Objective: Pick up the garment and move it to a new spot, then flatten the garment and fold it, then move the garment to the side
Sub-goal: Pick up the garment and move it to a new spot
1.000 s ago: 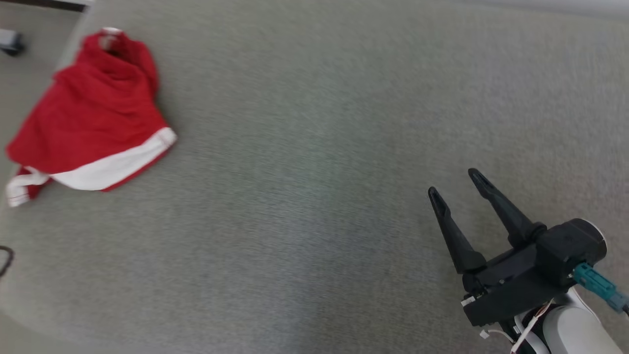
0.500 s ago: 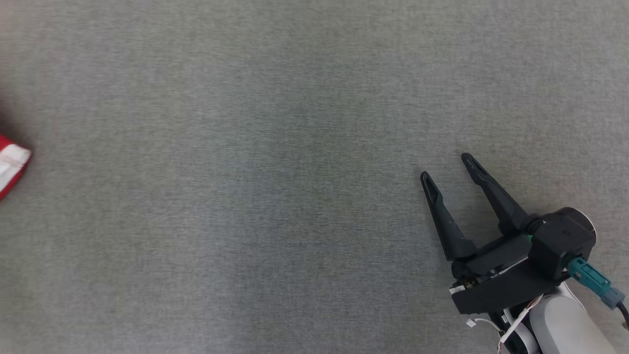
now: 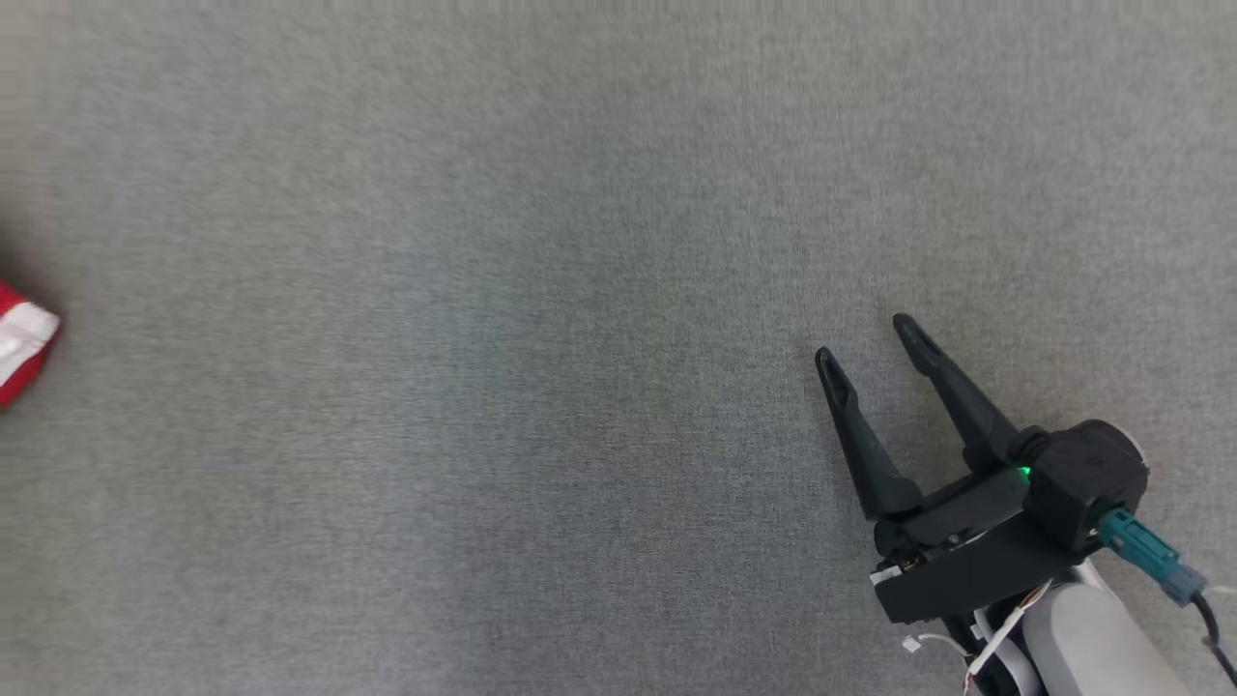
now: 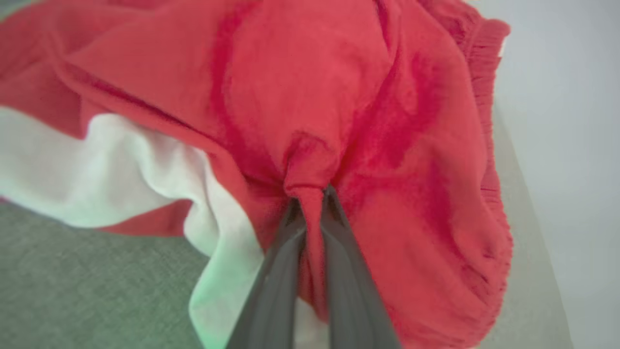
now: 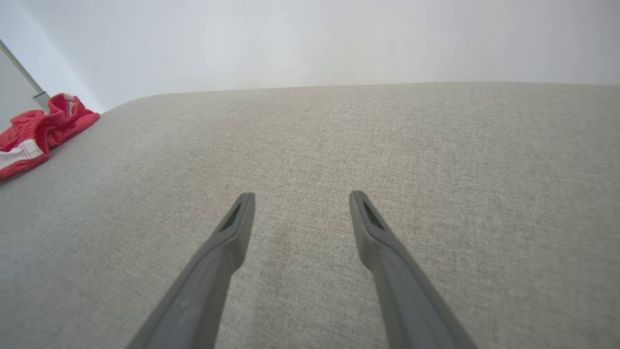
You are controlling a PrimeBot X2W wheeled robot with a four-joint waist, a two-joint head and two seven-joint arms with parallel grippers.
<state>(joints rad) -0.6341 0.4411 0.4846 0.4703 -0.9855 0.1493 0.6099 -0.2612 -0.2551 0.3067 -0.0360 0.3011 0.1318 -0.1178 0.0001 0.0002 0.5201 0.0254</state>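
The garment (image 4: 300,97) is red cloth with a white band and a gathered waistband. In the left wrist view my left gripper (image 4: 312,194) is shut on a pinched fold of its red fabric. A corner of the garment (image 3: 19,343) peeks in at the head view's left edge. In the right wrist view the garment (image 5: 38,128) lies far off at the left, near the surface's rim. My right gripper (image 3: 870,338) hovers open over bare grey fabric at the lower right, and its fingers (image 5: 237,218) hold nothing.
The grey woven surface (image 3: 541,319) stretches wide between the garment and my right gripper. Its far edge (image 5: 339,86) meets a pale wall. A rounded corner of the surface lies close behind the garment.
The head camera swung right, so the garment slid to the left edge of its view. My right gripper stayed open and moved lower and sideways.
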